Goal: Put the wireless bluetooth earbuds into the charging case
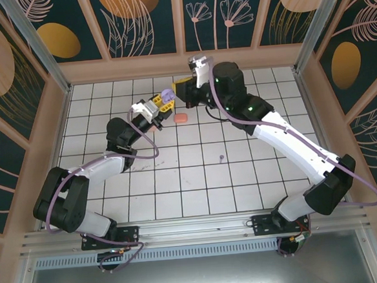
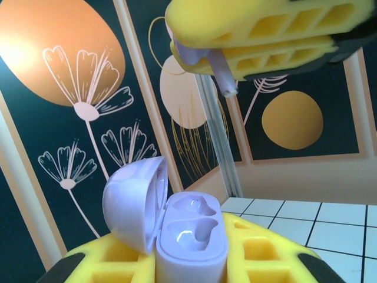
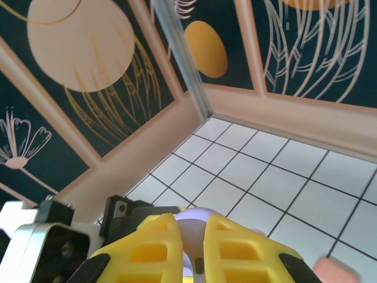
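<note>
a: what lies nearest us on the worktop (image 1: pixel 197 180)?
b: a purple speck (image 1: pixel 222 157), alone on the tiles and too small to name for sure; my guess is it's the partner bud. beyond it is a coral case (image 1: pixel 181 118), lid down, lying flat

a: and the work itself?
b: farther out, lifted off the tiles. the left fingers (image 2: pixel 100 259) pinch the purple case (image 2: pixel 191 253) by its sides, with the lid (image 2: pixel 132 203) swung open to the left and both wells (image 2: pixel 188 236) bare and facing up

a: the bud?
b: the right fingers (image 2: pixel 265 23) are pressed onto a purple bud (image 2: pixel 224 73). its stem pokes out below them, above the case and a little to its right, not touching it

a: how would you seat it?
b: hold the case dead steady and let only the right arm travel. bring the stem over the deep end of a well and match its tilt to that hollow. pick the well that suits this bud's side; i can't tell which from here. go down slowly, stay clear of the lid, and release only once the head sits flush. it looks small and smooth, so a skewed entry would likely pop it out onto the tiles
</note>
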